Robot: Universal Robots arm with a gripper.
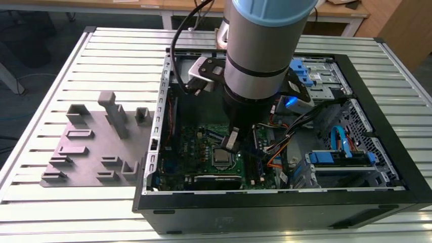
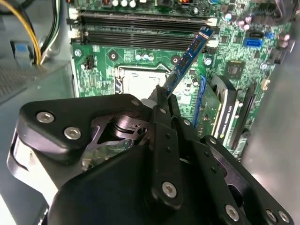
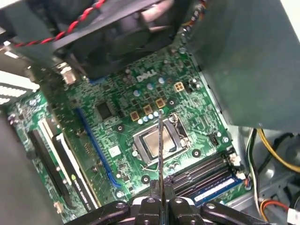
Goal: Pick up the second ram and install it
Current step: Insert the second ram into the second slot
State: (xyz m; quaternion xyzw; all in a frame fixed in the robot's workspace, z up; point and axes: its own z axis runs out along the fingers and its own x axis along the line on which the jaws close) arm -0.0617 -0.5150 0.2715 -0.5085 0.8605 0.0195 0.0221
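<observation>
There is one light-grey robot arm (image 1: 260,45), reaching down into one open black computer case (image 1: 270,205) that lies on its side on the white slatted metal counter (image 1: 68,61). In it lies one green motherboard (image 3: 117,117) with one square metal processor socket (image 3: 154,143). The one thin, flat memory stick, the second ram (image 2: 190,54), is the only thing in the jaws. The black jaws are drawn almost fully together, with no more gap than the thickness of the stick, and they pinch it by one end so that the rest juts out past the tips. Seen flat in the second wrist view, the ram is a long narrow blue-green board with small parts along its face, and it stands tilted. Seen edge-on in the first wrist view, it is a dull dark grey line. It hangs above the motherboard over the processor socket and sits in no slot. The long black memory slots (image 2: 140,30) show as two dark bands beyond its free end in the second wrist view. One long blue expansion slot (image 3: 93,140) runs on the socket's other side. On the counter at the exterior view's left, just beside the case, lies one flat grey tray (image 1: 94,147) with about ten grey holder blocks (image 1: 113,114).
</observation>
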